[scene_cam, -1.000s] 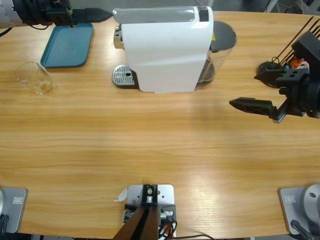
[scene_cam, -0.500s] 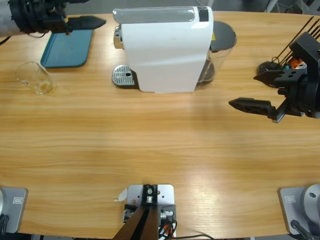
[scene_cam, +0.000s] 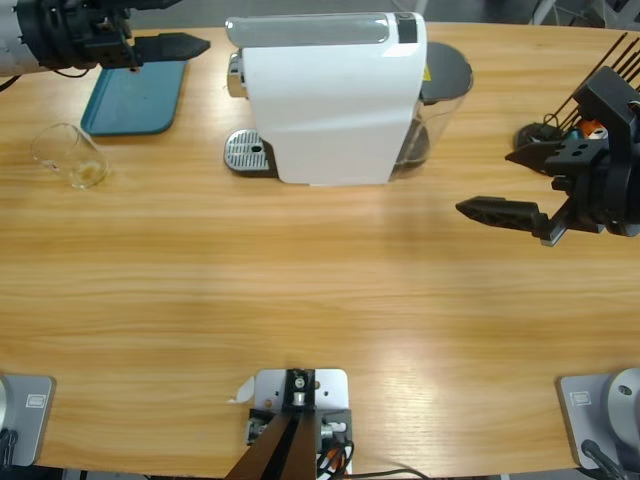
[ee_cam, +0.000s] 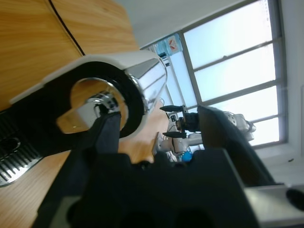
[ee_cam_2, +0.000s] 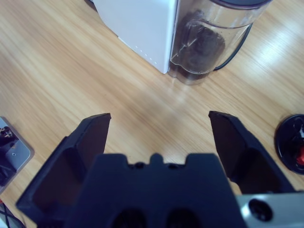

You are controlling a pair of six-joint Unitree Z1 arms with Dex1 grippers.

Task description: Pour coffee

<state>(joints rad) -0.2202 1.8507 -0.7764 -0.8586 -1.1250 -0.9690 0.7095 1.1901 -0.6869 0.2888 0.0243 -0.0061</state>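
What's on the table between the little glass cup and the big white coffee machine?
In the high view, only bare wooden table lies between the glass cup and the white coffee machine; the blue tray sits farther back.

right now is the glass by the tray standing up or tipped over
Standing up: the glass stands upright on the table, mouth upward.

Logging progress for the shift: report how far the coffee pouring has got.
Nothing looks done: the glass sits on the table beside the blue tray, showing no dark coffee. In hand: nothing; the left end effector faces the coffee machine, the right end effector hangs open. Gripping and pouring remain.
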